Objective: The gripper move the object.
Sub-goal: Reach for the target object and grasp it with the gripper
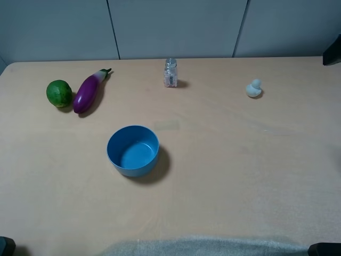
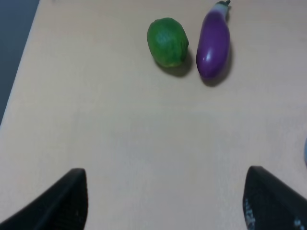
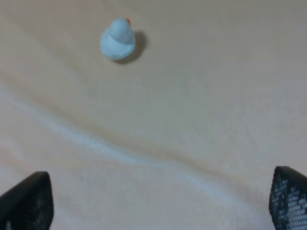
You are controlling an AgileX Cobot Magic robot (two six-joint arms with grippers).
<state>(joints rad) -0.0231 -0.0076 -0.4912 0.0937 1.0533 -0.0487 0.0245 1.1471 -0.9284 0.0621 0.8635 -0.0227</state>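
Note:
The small clear glass shaker [image 1: 170,73] with a silver cap and pinkish-white grains stands upright at the far middle of the table, touched by nothing. It does not show in either wrist view. My left gripper [image 2: 168,206] is open and empty, its dark fingers [image 2: 67,201] wide apart over bare table near the front left. My right gripper [image 3: 158,201] is open and empty, its fingers [image 3: 29,201] wide apart over the table at the right. In the exterior high view only dark bits of the arms show at the bottom corners and the upper right edge.
A blue bowl [image 1: 133,151] sits left of centre, empty. A green lime [image 1: 59,93] [image 2: 167,42] and a purple eggplant [image 1: 89,92] [image 2: 214,42] lie at the far left. A small pale duck figure [image 1: 254,88] [image 3: 117,40] stands at the far right. A black object [image 1: 333,50] shows at the right edge.

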